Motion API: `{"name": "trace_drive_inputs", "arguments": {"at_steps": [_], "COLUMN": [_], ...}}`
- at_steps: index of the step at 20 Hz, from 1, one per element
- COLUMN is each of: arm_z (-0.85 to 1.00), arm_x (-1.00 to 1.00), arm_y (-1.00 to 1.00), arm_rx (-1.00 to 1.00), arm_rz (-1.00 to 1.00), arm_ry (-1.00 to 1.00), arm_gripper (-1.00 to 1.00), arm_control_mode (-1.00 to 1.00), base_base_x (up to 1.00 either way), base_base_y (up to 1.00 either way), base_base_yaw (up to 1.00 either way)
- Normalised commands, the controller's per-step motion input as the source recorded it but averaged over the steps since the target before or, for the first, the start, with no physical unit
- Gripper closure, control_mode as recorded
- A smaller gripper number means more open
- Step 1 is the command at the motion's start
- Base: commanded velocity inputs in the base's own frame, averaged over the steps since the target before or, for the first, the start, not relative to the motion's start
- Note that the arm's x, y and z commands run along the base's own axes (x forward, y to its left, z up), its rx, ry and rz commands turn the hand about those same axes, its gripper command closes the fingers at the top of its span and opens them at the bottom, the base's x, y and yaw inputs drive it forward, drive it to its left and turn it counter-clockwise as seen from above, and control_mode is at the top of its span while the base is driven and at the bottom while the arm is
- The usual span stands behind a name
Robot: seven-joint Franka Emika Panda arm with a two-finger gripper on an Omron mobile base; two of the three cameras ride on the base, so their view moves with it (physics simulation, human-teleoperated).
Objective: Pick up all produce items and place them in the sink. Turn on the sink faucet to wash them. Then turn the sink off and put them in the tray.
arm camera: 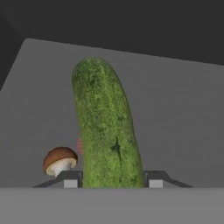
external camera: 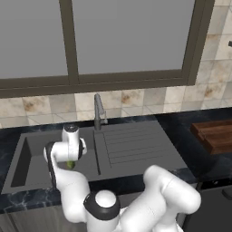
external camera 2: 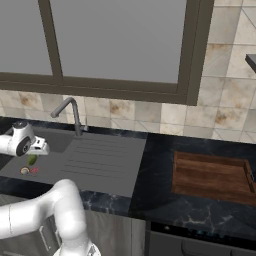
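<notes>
Now, jaws clamping cucumber (arm camera: 107, 131) above sink (arm camera: 183, 122) floor (mushroom (arm camera: 60, 160) beside), walls well apart.

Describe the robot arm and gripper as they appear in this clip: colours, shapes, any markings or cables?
The arm is glossy white, built of rounded, bulbous links with dark grey to black bands at the joints. The wrist ends in a short white cylinder with a dark cap. The gripper has two small fingers with dark tips and pale grey square pads. No cables, logos or other markings are visible.
</notes>
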Motion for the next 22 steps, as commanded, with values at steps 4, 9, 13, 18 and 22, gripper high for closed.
{"name": "trace_drive_inputs", "arguments": {"at_steps": [4,9,13,18,22], "arm_z": [0.62,0.57,0.43,0.51,0.45], "arm_x": [-0.22,-0.27,-0.32,-0.3,-0.28], "arm_y": [-0.48,-0.48,-0.57,-0.6,-0.65], "arm_rx": [0.0,0.0,0.0,0.0,0.0], "arm_rz": [-0.08,-0.08,-0.08,-0.1,-0.11], "arm_ry": [0.0,0.0,0.0,0.0,0.0], "arm_gripper": [1.0,1.0,1.0,1.0,1.0], "arm_control_mode": [-1.0,-1.0,-1.0,-1.0,-1.0], "base_base_x": [0.0,0.0,0.0,0.0,0.0], "base_base_y": [0.0,0.0,0.0,0.0,0.0], "base_base_yaw": [0.0,0.0,0.0,0.0,0.0]}}
